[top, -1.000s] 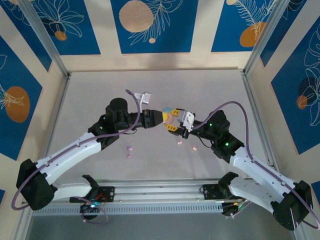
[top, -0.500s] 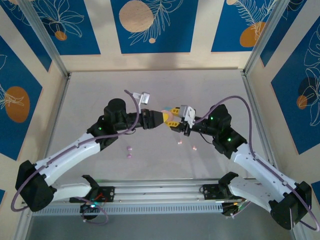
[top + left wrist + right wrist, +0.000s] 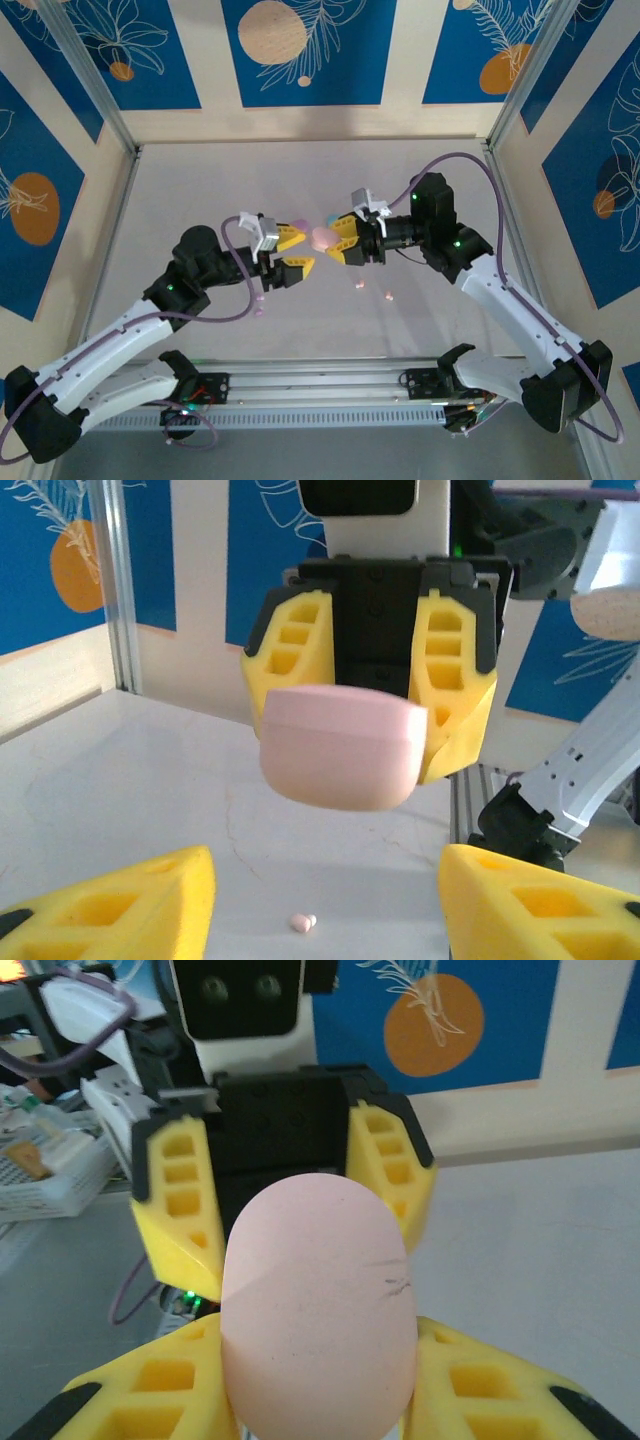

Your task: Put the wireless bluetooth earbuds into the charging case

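Left hand [image 3: 297, 251] lets go, backs off wide; right hand [image 3: 336, 240] alone grips case [image 3: 320, 238]. Handover done, buds [image 3: 360, 287] still on the table.

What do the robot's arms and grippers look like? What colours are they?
The left arm and right arm have white shells with black joints. A thin purple cable loops along each. Small green lights glow on the black parts. The left gripper and right gripper each have two chunky yellow fingers with square holes.
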Controlling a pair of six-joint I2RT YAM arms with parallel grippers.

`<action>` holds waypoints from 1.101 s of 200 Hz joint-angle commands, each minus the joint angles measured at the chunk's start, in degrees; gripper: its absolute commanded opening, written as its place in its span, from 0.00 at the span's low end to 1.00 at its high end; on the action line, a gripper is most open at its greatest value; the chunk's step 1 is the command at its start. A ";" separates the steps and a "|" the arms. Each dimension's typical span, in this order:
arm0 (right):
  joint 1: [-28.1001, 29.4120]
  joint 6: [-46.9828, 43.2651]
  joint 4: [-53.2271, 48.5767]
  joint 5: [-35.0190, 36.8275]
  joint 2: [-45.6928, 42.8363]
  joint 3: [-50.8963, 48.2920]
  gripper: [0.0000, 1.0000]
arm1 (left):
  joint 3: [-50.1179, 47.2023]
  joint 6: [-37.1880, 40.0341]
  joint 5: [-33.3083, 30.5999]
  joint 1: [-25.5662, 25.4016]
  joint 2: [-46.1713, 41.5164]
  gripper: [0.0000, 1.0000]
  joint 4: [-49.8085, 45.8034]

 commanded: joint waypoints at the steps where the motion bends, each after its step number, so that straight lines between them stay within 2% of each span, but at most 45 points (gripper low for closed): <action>1: -0.21 -0.29 -4.54 -5.11 0.37 2.28 0.28 | -0.62 3.69 4.48 0.01 0.43 0.58 4.38; 48: 0.68 -3.94 -6.70 -4.00 1.25 3.22 0.29 | -0.06 -0.68 6.20 -0.13 2.63 0.59 8.69; 68: 1.45 -5.27 -6.81 -2.82 1.36 3.23 0.29 | 0.59 -1.30 6.96 -0.13 3.53 0.57 7.60; 92: 2.21 -6.69 -6.74 -1.65 1.59 3.23 0.29 | 1.12 -2.49 8.00 -0.21 4.24 0.52 8.03; 118: 2.56 -7.39 -6.21 -1.31 1.77 3.14 0.29 | 1.38 -2.94 8.17 -0.21 4.25 0.47 7.61; 189: 3.26 -9.26 -5.80 -0.01 1.78 2.83 0.29 | 1.40 -3.96 8.70 -0.29 4.33 0.48 8.13; 220: 3.39 -9.03 -5.23 0.26 1.71 2.70 0.29 | 1.82 -3.76 8.96 -0.27 4.81 0.43 7.55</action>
